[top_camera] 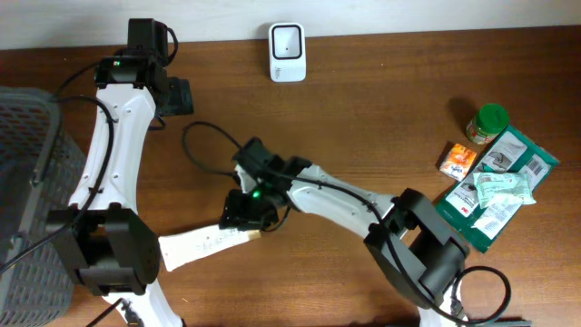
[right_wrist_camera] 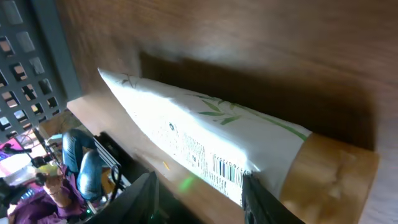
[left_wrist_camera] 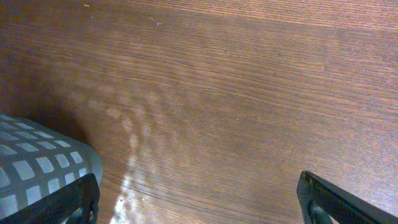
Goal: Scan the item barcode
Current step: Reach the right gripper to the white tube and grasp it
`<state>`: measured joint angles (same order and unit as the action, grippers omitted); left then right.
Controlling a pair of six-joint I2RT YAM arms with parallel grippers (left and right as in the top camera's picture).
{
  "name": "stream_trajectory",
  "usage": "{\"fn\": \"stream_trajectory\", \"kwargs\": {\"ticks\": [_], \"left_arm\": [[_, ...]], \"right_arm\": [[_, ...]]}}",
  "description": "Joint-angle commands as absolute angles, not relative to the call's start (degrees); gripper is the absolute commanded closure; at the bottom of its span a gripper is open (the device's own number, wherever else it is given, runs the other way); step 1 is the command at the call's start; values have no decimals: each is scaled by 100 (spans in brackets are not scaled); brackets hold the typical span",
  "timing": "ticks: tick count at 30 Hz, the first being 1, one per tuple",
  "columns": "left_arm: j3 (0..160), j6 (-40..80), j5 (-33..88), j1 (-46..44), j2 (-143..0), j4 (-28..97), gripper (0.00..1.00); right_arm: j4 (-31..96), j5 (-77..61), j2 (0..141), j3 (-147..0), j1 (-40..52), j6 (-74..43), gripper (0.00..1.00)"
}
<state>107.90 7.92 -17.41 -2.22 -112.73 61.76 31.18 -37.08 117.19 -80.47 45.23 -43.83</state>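
A: Far left first?
B: Grey mesh basket [top_camera: 23, 163] at the table [top_camera: 363, 109] edge. Left gripper [top_camera: 179, 96] sits top-left, jaws wide apart. Its wrist cam shows bare wood + a basket corner.

A: And the item?
B: White tube [top_camera: 195, 247], lower-left of centre, at a slant, w/ a tan cap [top_camera: 255, 234] on its right end. Right gripper [top_camera: 243, 213] is opening over it nr the cap.

A: Any writing?
B: Right wrist cam shows green leaf sprigs and a block of tiny print, too small to read. There's a barcode [right_wrist_camera: 227, 169] close to the cap, facing the cam. Brand not legible. Dark shadow on the wood beside the tube.

A: Scanner?
B: White scanner [top_camera: 288, 52], top centre, well apart from the tube.

A: Right side?
B: Green-lidded jar [top_camera: 491, 121], w/ a small orange box [top_camera: 457, 161] just beside it. Then a green pouch [top_camera: 522, 153] w/ white packets [top_camera: 497, 193] lying on it. Can't read the labels at this size.
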Motion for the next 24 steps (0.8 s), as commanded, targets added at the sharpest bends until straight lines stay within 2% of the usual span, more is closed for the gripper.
{"fn": "stream_trajectory", "kwargs": {"ticks": [1, 4, 7, 8, 11, 15, 19, 24], "left_arm": [[10849, 784, -1780, -207, -11179, 6182, 1], [10849, 784, -1780, -207, -11179, 6182, 1], [10849, 784, -1780, -207, -11179, 6182, 1], [10849, 784, -1780, -207, -11179, 6182, 1], [10849, 784, -1780, -207, -11179, 6182, 1], [10849, 784, -1780, -207, -11179, 6182, 1], [10849, 784, -1782, -207, -11179, 6182, 1], [10849, 784, -1780, -207, -11179, 6182, 1]], "right_arm": [[3852, -2912, 11858, -7988, 3990, -3081, 57], [4831, -2602, 11858, -8569, 3245, -888, 57], [5922, -2655, 11858, -9867, 2845, -593, 57], [6088, -2672, 11858, -10136, 2952, -596, 57], [6066, -2602, 11931, -10127, 3669, -185, 46], [6086, -2121, 12213, -10114, 4543, 287, 43], [5983, -972, 12252, -10062, 5218, 281, 39], [5349, 82, 12283, -9590, 5721, 405, 34]]}}
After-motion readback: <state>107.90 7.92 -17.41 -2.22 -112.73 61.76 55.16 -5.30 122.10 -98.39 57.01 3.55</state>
